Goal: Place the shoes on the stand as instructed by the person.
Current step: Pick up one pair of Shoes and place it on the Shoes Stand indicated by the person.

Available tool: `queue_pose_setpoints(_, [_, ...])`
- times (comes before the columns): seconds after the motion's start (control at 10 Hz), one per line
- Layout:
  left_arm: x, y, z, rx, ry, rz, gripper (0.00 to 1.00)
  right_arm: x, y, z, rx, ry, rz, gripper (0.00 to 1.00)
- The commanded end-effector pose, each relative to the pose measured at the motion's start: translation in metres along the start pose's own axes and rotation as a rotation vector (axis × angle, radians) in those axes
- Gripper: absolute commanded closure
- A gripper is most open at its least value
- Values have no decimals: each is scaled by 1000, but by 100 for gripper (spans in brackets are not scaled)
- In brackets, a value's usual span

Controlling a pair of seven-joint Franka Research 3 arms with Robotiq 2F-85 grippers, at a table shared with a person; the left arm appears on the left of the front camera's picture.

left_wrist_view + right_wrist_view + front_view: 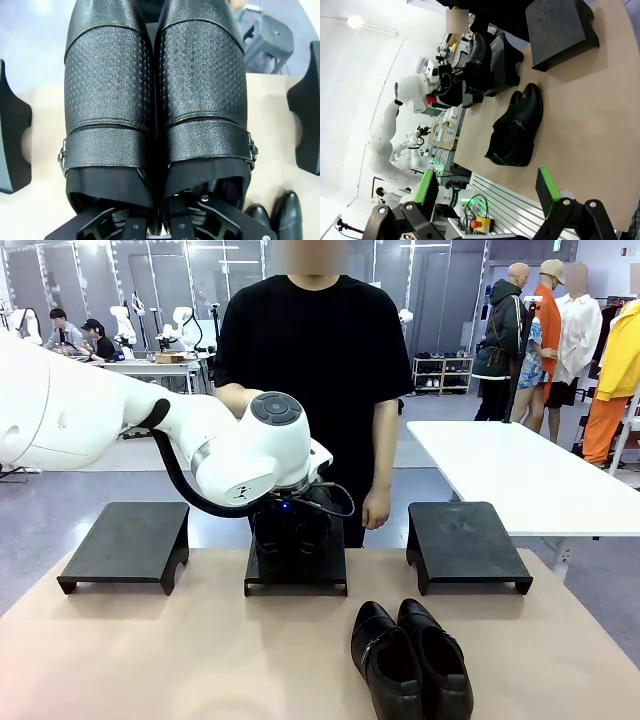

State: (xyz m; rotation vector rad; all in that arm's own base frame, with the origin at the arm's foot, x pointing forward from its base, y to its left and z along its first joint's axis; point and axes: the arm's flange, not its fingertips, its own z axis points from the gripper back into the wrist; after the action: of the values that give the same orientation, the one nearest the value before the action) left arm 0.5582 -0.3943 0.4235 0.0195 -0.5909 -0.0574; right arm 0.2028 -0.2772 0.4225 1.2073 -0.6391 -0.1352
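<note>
Left gripper (160, 227) clamps the strapped pair (155, 100) on the middle stand (296, 578); second pair (410, 660) lies unplaced by the desk's (150, 660) front edge; right gripper (486, 186) gapes empty.

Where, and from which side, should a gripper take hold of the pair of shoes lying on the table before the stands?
Pinch the two touching inner walls at the openings, coming down from above with one finger inside each shoe. The pair of shoes stands soles down, side by side, so the openings face up.
</note>
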Motion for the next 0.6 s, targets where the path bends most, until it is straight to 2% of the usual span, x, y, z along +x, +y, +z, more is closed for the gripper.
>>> queue_pose_setpoints(0.0, [13,-4,0,-13,-66,-12,91,0,2,1,7,-4,4,0])
queue_pose_setpoints(0.5, [17,0,-21,-46,-70,-11,91,0,2,1,7,-4,4,0])
